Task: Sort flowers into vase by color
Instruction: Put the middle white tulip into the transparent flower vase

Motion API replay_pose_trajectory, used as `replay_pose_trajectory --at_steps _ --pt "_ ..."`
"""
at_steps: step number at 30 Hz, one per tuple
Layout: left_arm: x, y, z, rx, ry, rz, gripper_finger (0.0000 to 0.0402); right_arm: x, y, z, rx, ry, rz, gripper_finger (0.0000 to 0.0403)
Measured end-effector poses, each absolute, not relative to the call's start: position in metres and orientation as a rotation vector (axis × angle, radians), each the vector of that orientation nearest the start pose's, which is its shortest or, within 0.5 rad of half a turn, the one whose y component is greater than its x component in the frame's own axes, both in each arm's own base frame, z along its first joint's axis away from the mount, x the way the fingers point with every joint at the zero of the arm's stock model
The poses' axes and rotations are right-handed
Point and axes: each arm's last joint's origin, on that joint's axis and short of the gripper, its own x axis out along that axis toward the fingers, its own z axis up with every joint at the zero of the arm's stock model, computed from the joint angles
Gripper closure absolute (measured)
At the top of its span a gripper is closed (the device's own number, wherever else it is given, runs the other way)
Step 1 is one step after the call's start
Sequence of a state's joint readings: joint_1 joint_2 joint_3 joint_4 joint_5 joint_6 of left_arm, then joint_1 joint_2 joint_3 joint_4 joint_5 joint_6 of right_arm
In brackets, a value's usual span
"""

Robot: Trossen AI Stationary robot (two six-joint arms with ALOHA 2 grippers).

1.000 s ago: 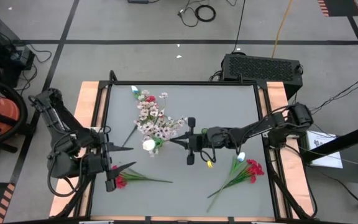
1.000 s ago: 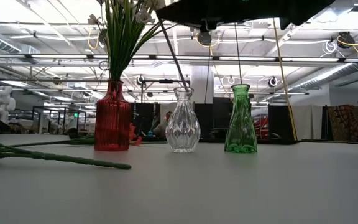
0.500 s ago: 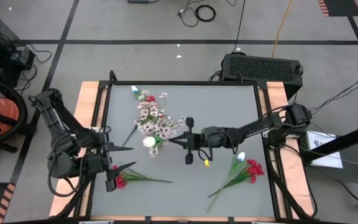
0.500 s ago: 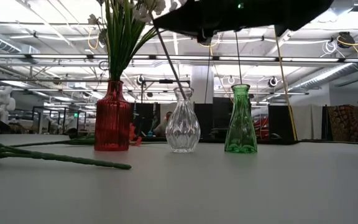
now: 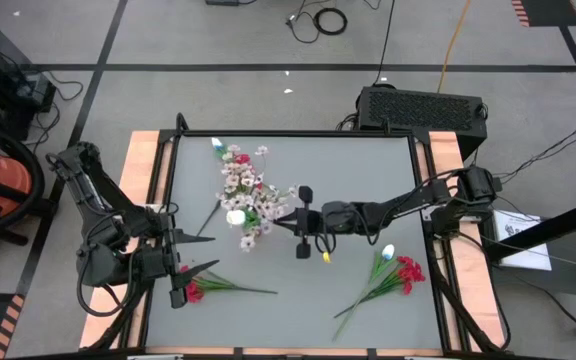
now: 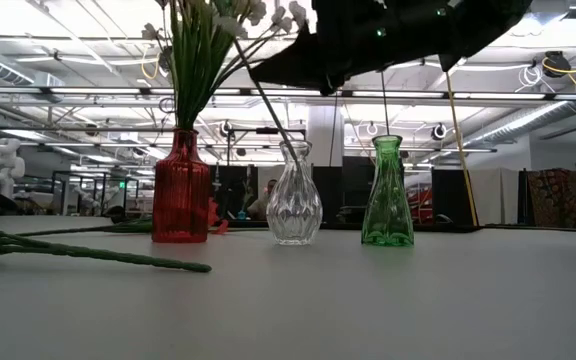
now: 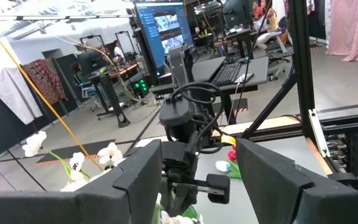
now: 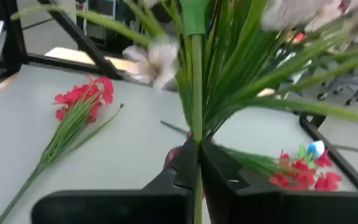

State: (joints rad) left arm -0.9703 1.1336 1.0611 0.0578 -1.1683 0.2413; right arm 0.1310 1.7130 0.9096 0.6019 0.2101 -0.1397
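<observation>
My right gripper (image 5: pixel 281 222) is over the table's middle, shut on a white flower whose bud (image 5: pixel 235 216) leans toward the left. Its green stem (image 6: pixel 263 95) slants down to the mouth of the clear vase (image 6: pixel 294 208). A red vase (image 6: pixel 180 190) holds pinkish-white flowers (image 5: pixel 248 192). The green vase (image 6: pixel 387 195) stands beside the clear one. A red flower (image 5: pixel 194 291) lies on the table by my left gripper (image 5: pixel 200 252), which is open at the left with nothing between its fingers. My right gripper pinches the white flower's thin green stem (image 8: pixel 195 127) between its two fingers, below the leaves. The fingers come about level from the table's right side and lie across the stem. The flower is tilted, bud up and leftward, with its lower end at the clear vase's mouth (image 6: pixel 294 150).
A bunch of red flowers with a white bud (image 5: pixel 390 268) lies at the right front. More flowers (image 5: pixel 226 152) lie at the far side. The table is framed by a raised black rim (image 5: pixel 293 133).
My right gripper has gone toward the table's left edge and a little down, rolling slightly, with the white flower. The bud has shifted left and farther over the pinkish-white cluster, and the stem now leans more to the left above the clear vase.
</observation>
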Motion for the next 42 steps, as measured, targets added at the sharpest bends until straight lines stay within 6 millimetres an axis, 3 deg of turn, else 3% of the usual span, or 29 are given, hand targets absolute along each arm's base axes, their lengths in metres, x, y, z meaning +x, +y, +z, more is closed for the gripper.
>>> replay_pose_trajectory --at_steps 11,23,30,42 --pt "0.155 -0.180 0.380 0.265 0.050 0.194 0.0189 0.358 0.041 0.203 -0.114 0.321 -0.076 0.0290" --pt "0.155 -0.177 0.380 0.272 0.060 0.285 0.0189 0.324 0.043 0.241 -0.037 0.404 -0.064 0.0204" --pt "0.154 -0.171 0.377 0.266 0.080 0.428 0.0189 0.311 0.057 0.256 -0.040 0.388 -0.015 0.0200" --pt "0.154 -0.170 0.376 0.260 0.082 0.428 0.0189 0.343 0.058 0.230 -0.079 0.277 -0.023 0.0234"
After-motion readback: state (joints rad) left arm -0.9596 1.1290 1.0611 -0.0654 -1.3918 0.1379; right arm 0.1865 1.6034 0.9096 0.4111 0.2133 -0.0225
